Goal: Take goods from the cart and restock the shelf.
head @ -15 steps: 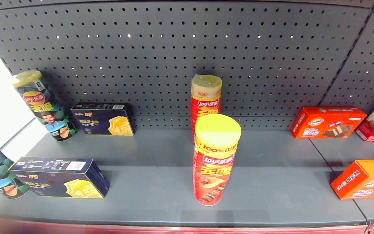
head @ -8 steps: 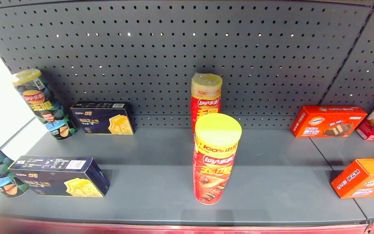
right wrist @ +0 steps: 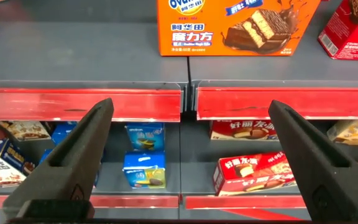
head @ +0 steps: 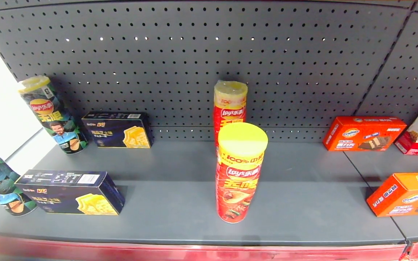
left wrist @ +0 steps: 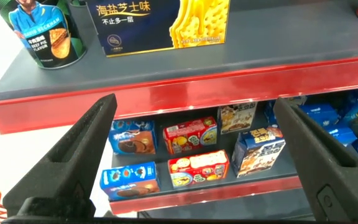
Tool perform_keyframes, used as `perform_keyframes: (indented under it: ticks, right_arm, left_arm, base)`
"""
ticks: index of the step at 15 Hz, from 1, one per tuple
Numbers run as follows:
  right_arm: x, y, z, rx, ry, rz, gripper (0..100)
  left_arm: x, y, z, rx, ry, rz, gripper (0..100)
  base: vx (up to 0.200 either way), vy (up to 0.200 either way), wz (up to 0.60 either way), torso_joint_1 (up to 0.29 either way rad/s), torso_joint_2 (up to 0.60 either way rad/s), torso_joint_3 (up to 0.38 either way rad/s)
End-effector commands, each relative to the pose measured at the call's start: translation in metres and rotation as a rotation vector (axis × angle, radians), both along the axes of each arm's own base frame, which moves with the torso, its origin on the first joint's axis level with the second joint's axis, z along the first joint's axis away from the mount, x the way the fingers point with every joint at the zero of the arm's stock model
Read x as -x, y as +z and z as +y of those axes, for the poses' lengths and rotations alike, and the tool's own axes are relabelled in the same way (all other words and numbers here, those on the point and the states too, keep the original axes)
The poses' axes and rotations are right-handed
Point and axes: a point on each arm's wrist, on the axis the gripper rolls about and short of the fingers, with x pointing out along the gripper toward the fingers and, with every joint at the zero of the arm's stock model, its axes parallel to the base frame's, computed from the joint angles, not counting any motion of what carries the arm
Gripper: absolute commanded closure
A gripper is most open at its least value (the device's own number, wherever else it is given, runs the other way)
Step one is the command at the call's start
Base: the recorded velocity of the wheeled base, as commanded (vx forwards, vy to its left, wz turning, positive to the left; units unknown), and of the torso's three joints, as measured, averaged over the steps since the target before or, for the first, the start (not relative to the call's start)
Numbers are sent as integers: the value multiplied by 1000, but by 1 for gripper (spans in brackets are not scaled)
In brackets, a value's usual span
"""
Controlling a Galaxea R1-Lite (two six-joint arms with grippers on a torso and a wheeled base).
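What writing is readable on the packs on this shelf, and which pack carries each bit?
"100%": on the front red can, just under its yellow lid.
"海盐芝士味": on the front dark blue box.
"不止多一层": on the same box, the line below.
Brand logos also stand on the cans and on the front orange box; they are not quoted here.
Most print on the lower-shelf packs is too small to read.

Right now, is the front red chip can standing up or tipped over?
Standing up. The front red chip can sits on its base on the shelf, its yellow lid facing up.
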Motion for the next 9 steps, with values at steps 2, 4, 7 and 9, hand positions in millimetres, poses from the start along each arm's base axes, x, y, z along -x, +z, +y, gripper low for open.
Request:
perform_keyframes:
  ticks: [2,4,7,9]
  right_arm:
    - [0,0,0,0,-1,0,0]
    - [0,0,0,0,-1,0,0]
    - [0,0,0,-1,-1,0,0]
    - [0,0,0,-1,-1,0,0]
  left_arm:
    - [0,0,0,0,0,0,0]
    - [0,0,0,0,0,0,0]
    - [0,0,0,0,0,0,0]
    - [0,0,0,0,0,0,0]
  base:
    - [0,0,0,0,0,0]
    - [0,0,0,0,0,0]
    - [0,0,0,0,0,0]
    - [0,0,0,0,0,0]
